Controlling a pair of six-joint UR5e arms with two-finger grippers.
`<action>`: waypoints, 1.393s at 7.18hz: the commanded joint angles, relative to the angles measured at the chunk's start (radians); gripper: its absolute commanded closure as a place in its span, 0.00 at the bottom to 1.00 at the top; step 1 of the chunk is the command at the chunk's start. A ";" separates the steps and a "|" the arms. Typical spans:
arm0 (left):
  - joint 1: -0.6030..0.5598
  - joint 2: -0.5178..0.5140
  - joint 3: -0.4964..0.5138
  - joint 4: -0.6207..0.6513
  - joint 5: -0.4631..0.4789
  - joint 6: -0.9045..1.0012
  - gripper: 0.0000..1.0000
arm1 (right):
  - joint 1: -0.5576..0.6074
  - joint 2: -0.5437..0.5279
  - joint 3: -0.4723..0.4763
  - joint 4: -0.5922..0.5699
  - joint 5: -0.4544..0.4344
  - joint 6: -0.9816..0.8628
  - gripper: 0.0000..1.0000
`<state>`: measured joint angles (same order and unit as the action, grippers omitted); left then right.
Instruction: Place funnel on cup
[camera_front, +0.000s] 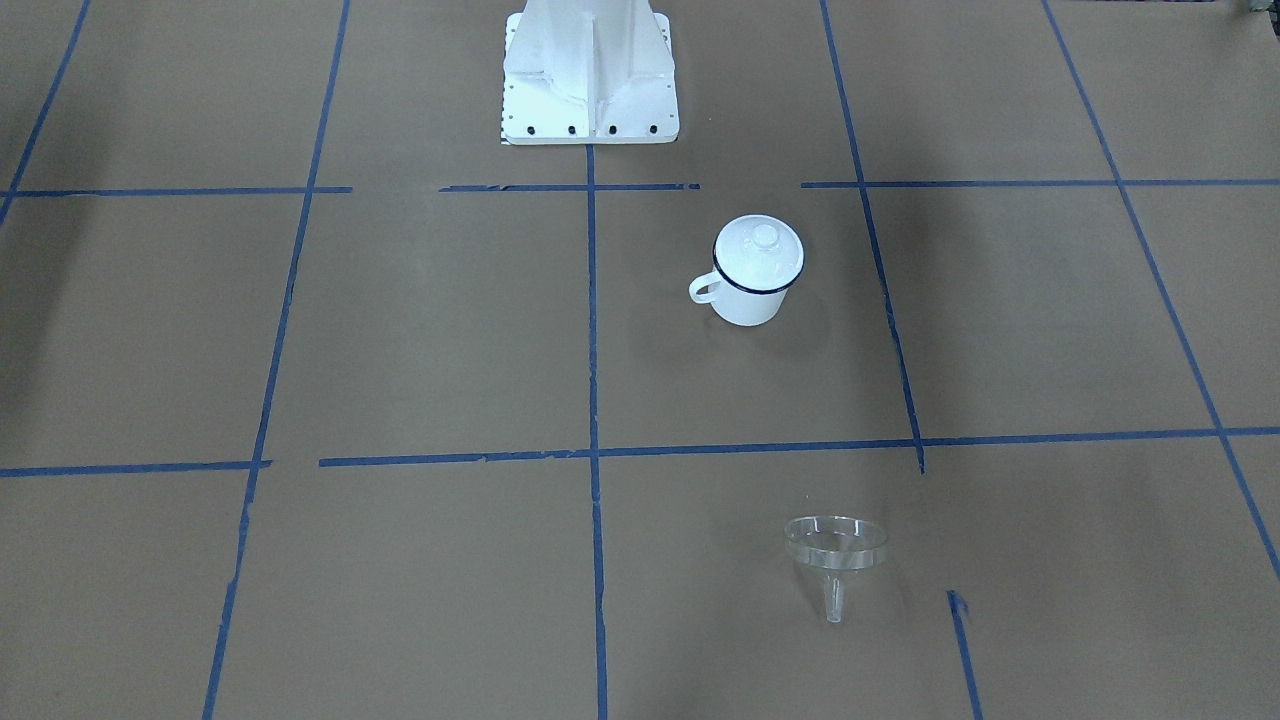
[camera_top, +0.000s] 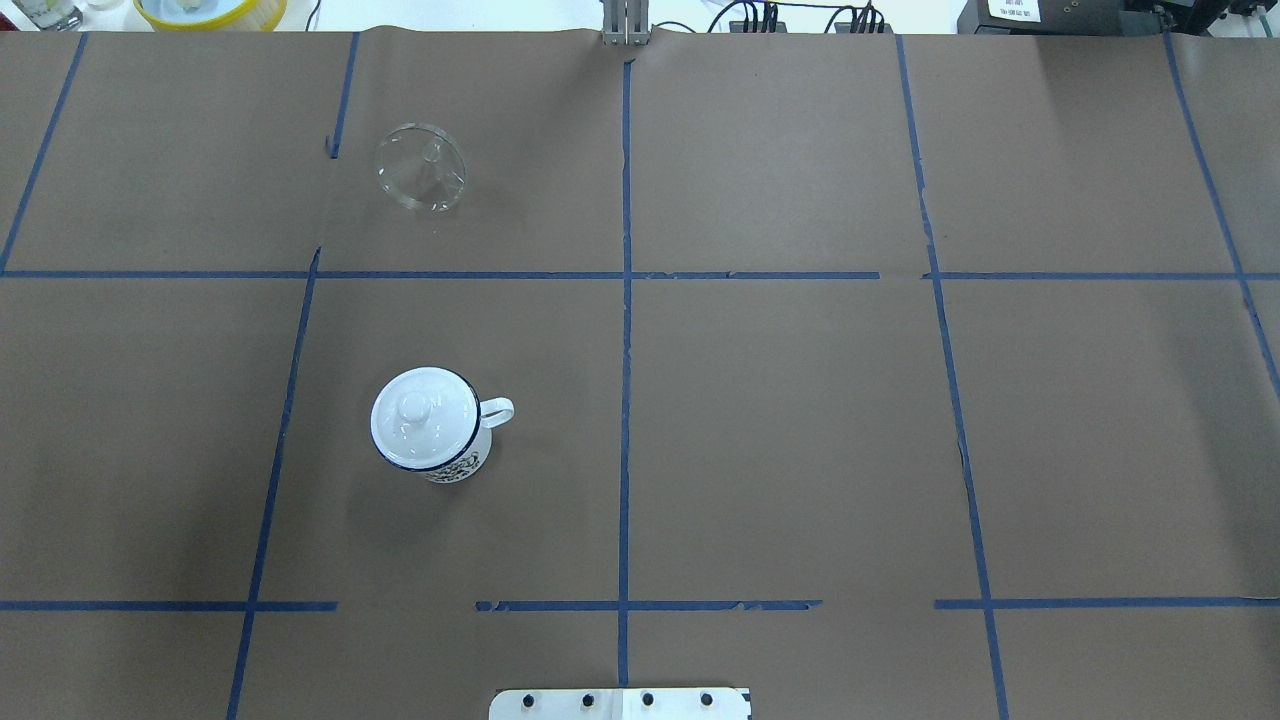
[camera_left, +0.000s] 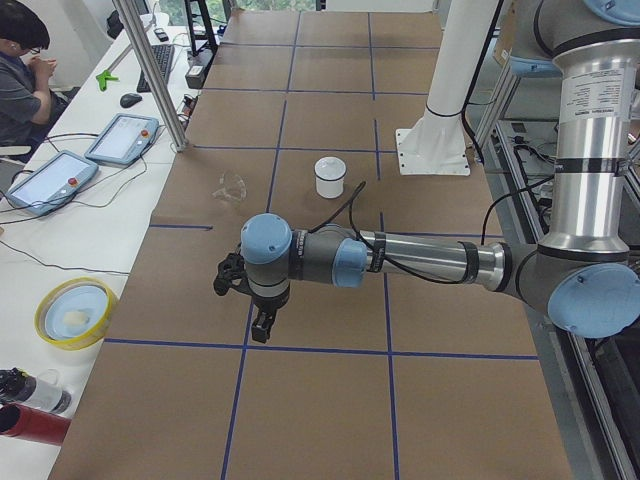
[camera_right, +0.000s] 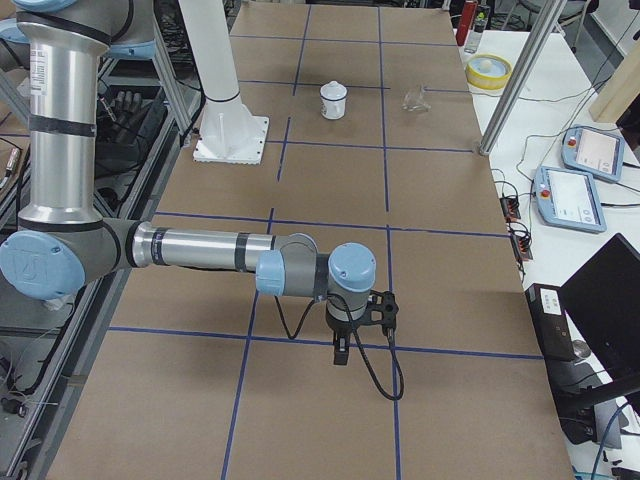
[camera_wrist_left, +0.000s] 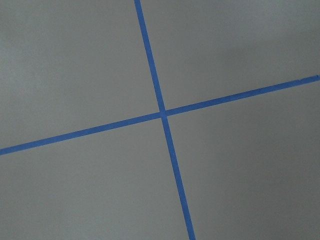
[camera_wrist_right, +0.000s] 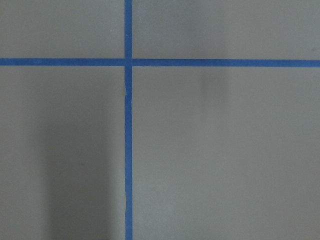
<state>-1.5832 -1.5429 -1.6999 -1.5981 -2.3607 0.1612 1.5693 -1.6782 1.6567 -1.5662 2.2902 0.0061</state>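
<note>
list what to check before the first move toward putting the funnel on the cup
1. Mouth of the cup free: not ok, a knobbed lid sits on it.
2. Cup upright: ok.
3. Access to the funnel: ok, it lies tilted on the table, apart from the cup, with nothing touching it.
4. State of the left pincer: cannot tell whether open or closed, seen only from the side; empty, away from the funnel.
5. State of the right pincer: ok, open and empty.
</note>
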 joint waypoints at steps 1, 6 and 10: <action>0.002 0.000 -0.029 0.004 0.007 0.000 0.00 | 0.000 0.000 0.000 0.000 0.000 0.000 0.00; 0.002 -0.160 -0.035 -0.170 -0.006 -0.210 0.00 | 0.000 0.000 -0.001 0.000 0.000 0.000 0.00; 0.373 -0.212 -0.137 -0.283 0.080 -0.810 0.00 | 0.000 0.000 0.000 0.000 0.000 0.000 0.00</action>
<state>-1.3290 -1.7233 -1.7819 -1.8764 -2.3560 -0.4172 1.5693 -1.6781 1.6567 -1.5662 2.2902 0.0062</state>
